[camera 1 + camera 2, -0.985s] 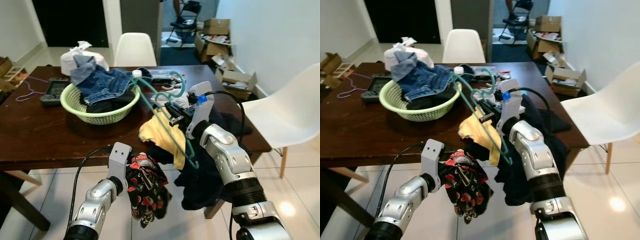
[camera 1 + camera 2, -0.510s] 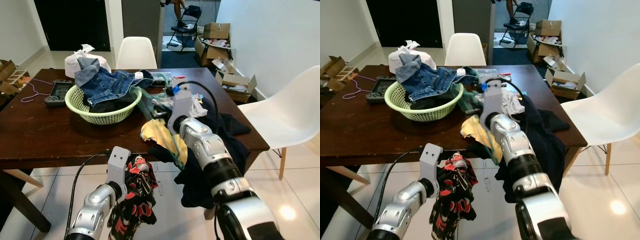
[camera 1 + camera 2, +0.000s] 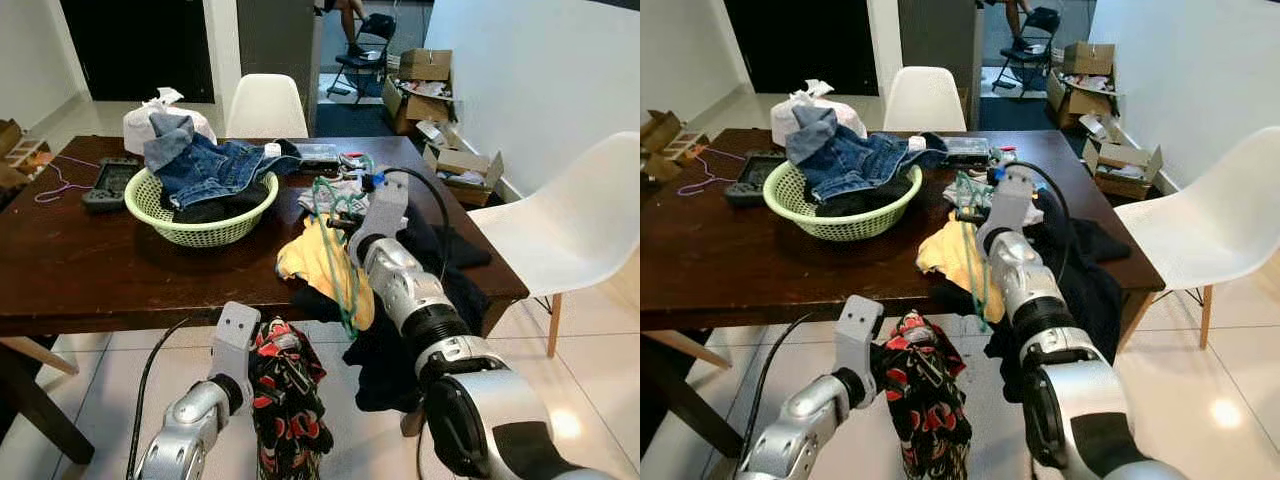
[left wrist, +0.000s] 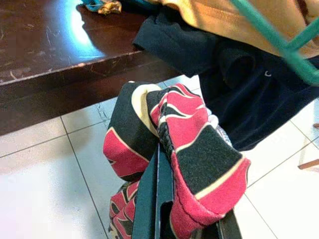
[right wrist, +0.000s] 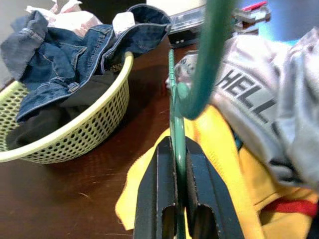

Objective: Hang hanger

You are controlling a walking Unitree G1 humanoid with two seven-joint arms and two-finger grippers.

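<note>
While nothing to hang from shows in my views, I log the task as mid-course: hanger in hand, garment in hand, the two not yet joined, no hanging done.

Item 1, right gripper (image 3: 338,222): raised over the table's right half, its black fingers (image 5: 158,189) closed flat on the shank of the green plastic hanger (image 3: 335,235). From the wrist camera I see the stem pinched between them and the hook curling up just beyond the tips.

Item 2, green plastic hanger: held in the air above the yellow garment (image 3: 312,262), its lower frame trailing down past the table edge. It carries no clothing that I can make out.

Item 3, left gripper (image 4: 158,164): low, in front of the dark wooden table (image 3: 70,275) and over the tiled floor, fingers (image 4: 152,199) drawn together with the red-and-black patterned garment (image 3: 288,395) bunched over them. The cloth hangs down below the arm.

Item 4, surroundings: green laundry basket (image 3: 200,228) holding a denim jacket (image 3: 205,168), a grey printed shirt (image 5: 279,107), a dark garment (image 3: 440,290) draped off the table corner, a white chair (image 3: 575,225) to my right.

Outstanding, by my reckoning: thread the patterned garment onto the hanger, then find a rail or hook and set the hanger on it.
</note>
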